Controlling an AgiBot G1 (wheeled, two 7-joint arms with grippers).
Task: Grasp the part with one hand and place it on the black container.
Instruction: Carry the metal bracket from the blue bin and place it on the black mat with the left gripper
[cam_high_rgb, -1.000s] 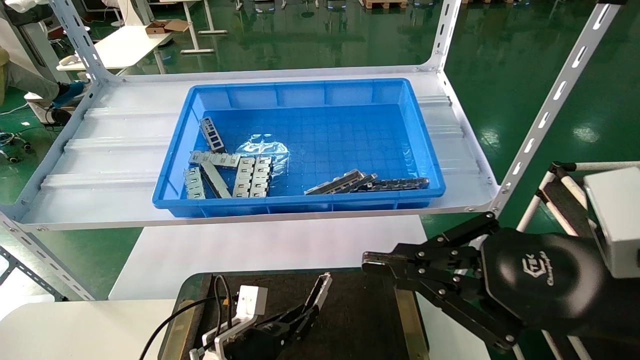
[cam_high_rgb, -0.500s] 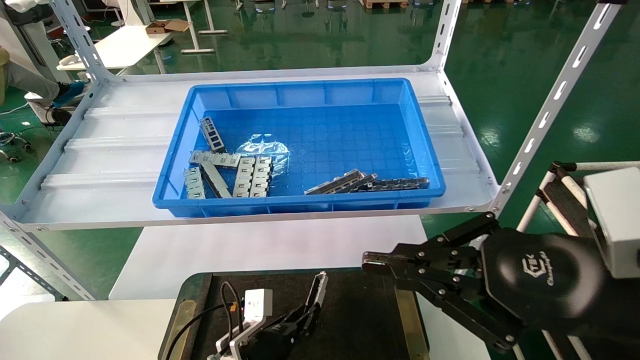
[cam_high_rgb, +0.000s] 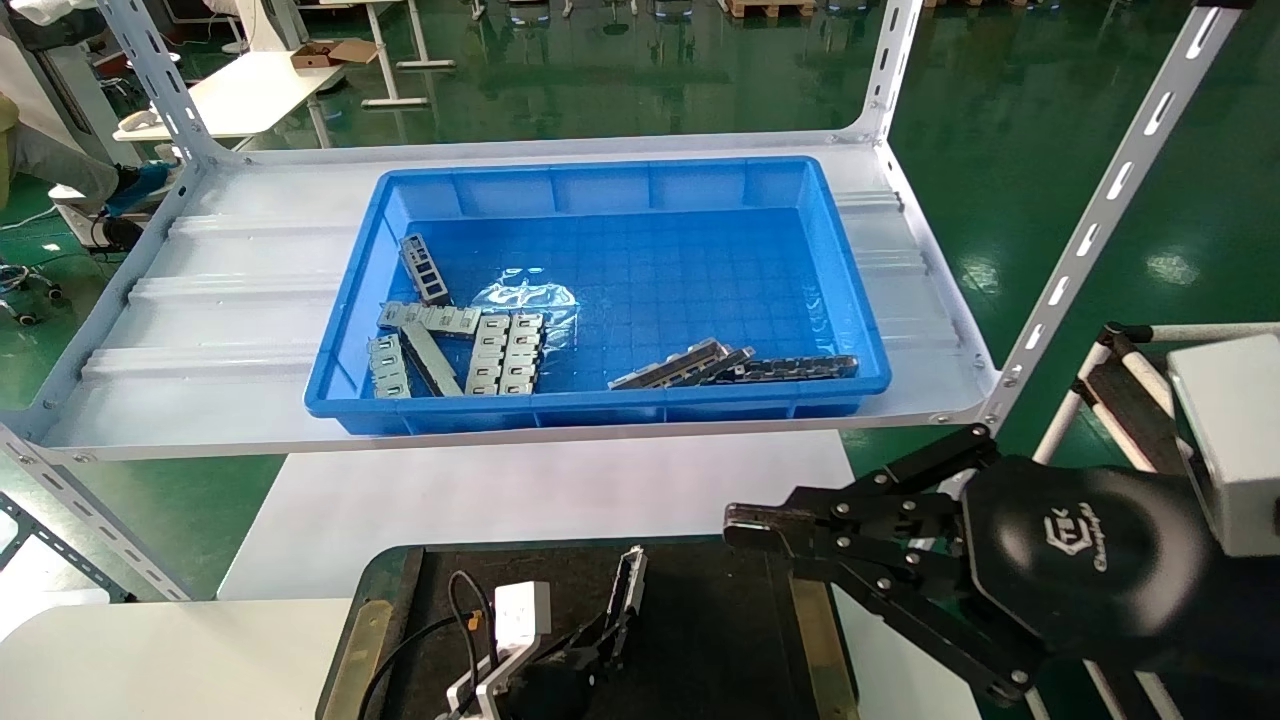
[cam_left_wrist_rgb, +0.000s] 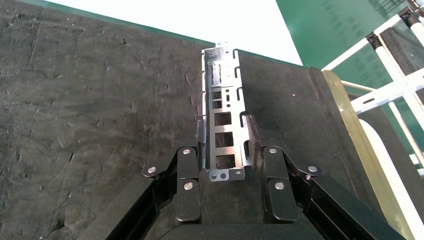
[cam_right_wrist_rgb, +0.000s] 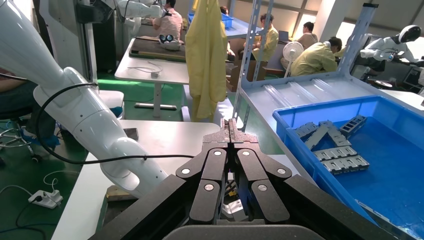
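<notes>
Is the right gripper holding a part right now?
No, the right gripper is shut on nothing; the left gripper clamps the part.

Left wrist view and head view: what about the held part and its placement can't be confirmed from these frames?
- Whether the part touches the black container: the left wrist view looks along it and shows no gap or contact.
- The left gripper in the head view: its body is cut off by the bottom edge.
- The part's underside: hidden in every view.
- The right gripper, shut and idle, hides the container's right corner.
</notes>
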